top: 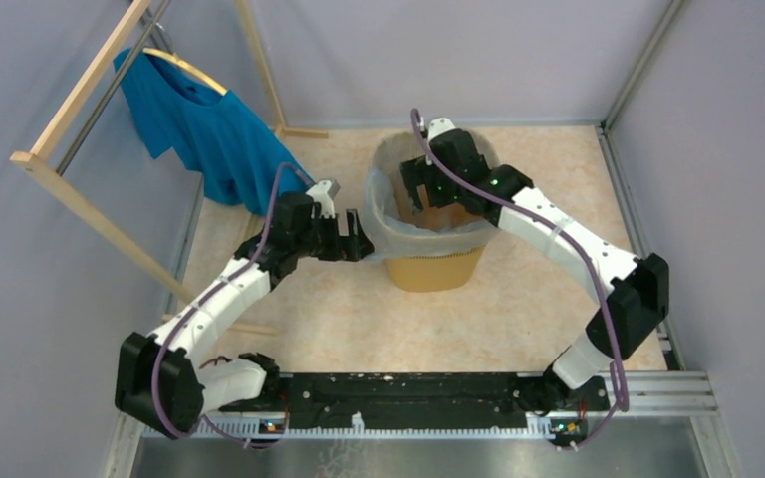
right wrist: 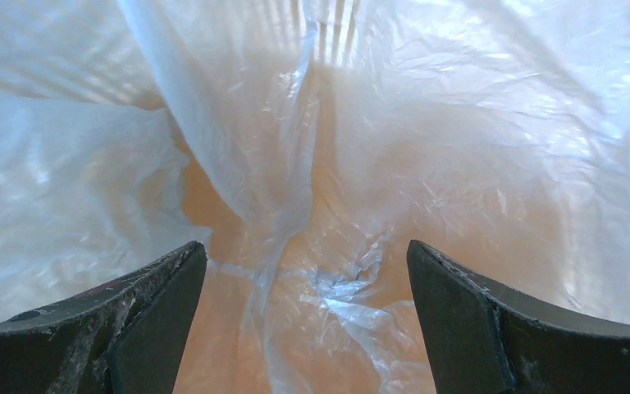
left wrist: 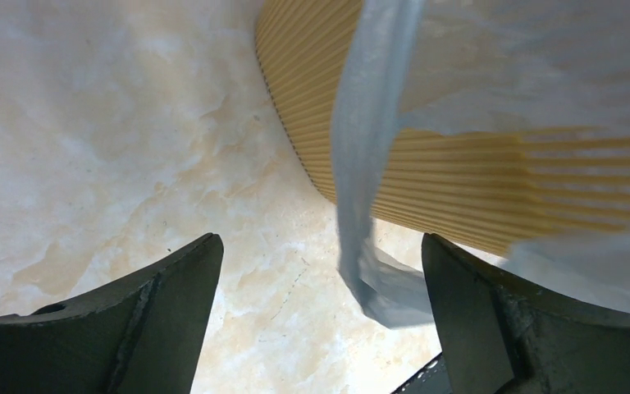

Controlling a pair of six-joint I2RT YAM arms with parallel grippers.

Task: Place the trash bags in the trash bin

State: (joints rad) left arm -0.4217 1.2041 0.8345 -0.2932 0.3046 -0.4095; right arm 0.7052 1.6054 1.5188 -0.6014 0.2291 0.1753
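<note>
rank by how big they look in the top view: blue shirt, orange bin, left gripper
1. blue shirt, though it hangs higher, so being nearer the camera may inflate it
2. orange bin, not far behind the shirt
3. left gripper, clearly smallest

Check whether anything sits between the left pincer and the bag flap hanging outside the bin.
Nothing visible does. The left pincer is open beside the trash bin, and a hanging strip of the trash bag dangles between its fingers, close to the right one.
</note>
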